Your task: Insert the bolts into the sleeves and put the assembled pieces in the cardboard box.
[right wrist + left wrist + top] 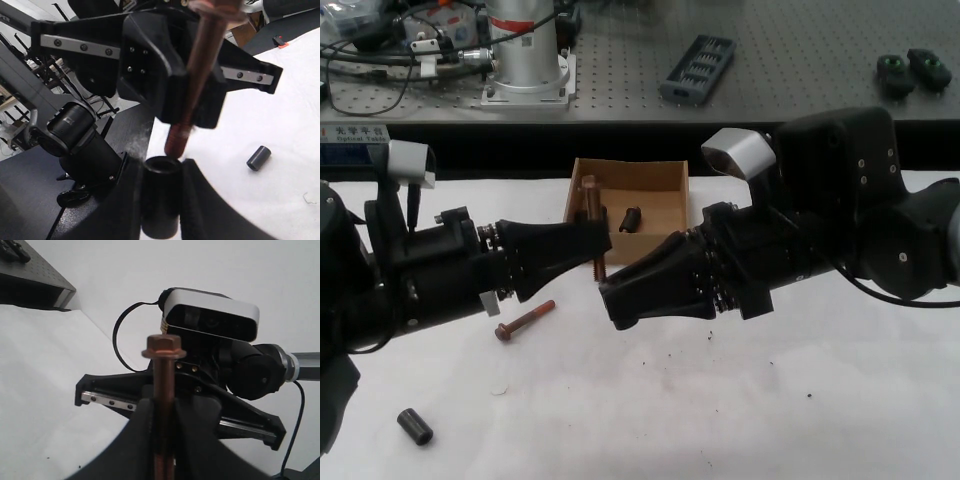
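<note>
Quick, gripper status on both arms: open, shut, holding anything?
Left gripper: closed on a bolt.
Right gripper: closed on a sleeve, just below the bolt's tip.

White sheet (740, 410) across foreground; grey perforated breadboard (800, 60) behind, carrying silver post (525, 35), cables (370, 62), dark tray (698, 68).

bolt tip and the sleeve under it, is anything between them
Nothing. In the right wrist view the bolt tip hangs just above the sleeve mouth, with only a slim bare gap.
</note>
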`<state>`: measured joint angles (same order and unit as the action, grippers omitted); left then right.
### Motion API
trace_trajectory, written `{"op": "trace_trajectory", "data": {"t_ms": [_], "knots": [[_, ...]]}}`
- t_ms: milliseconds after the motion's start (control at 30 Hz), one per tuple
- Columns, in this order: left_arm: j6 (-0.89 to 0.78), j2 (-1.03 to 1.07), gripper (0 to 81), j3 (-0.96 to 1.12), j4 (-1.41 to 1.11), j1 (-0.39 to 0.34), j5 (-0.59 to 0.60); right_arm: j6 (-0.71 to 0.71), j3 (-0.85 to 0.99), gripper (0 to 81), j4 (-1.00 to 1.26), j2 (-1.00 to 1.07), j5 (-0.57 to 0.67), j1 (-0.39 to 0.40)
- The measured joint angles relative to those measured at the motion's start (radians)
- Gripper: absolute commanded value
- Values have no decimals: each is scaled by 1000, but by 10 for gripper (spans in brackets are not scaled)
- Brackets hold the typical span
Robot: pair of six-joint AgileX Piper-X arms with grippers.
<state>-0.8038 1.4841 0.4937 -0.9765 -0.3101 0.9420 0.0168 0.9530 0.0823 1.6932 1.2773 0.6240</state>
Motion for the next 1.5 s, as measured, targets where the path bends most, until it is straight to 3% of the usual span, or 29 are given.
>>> {"op": "trace_trajectory", "data": {"t_ms": [300,633,1233,1500], "knots": [[18,0,6,0,0,-2,-130,28,0,44,5,0,22,0],[27,0,6,0,55,-26,-116,28,0,44,42,0,32,0],[88,0,6,0,40,-26,-92,30,0,44,29,0,-94,-140],[183,-2,6,0,450,-26,-168,33,0,44,-56,0,-143,-140]]}}
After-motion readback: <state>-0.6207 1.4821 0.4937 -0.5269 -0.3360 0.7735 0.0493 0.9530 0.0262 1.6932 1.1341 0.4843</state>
